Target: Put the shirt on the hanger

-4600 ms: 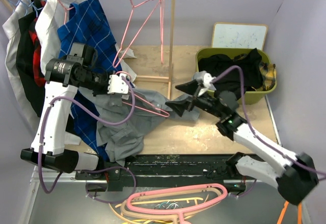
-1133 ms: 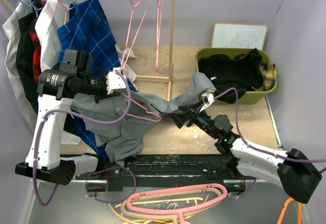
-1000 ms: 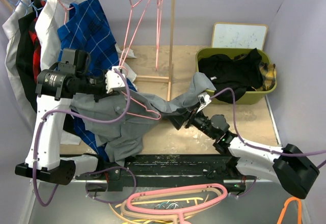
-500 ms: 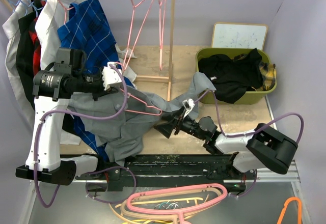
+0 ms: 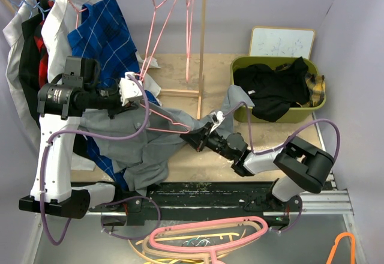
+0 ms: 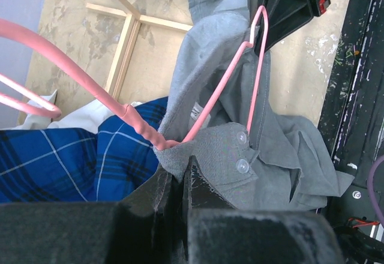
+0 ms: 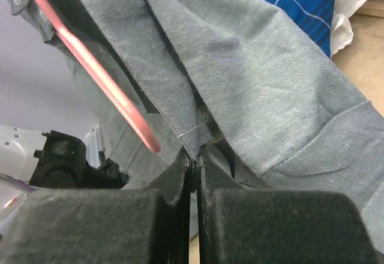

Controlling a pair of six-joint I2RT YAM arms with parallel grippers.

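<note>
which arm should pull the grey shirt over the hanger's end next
Probably right. The right hand is shut on the shirt just beside the far tip of the hanger. The left hand is occupied, clamping the hanger's neck with cloth.

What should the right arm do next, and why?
Probably draw the shirt outward over the hanger end: the right gripper has its jaws shut on cloth beside that pink wire, while the left gripper pins hanger and shirt.

Partial orange loop (image 5: pixel 336 243) (bottom edge)
</note>
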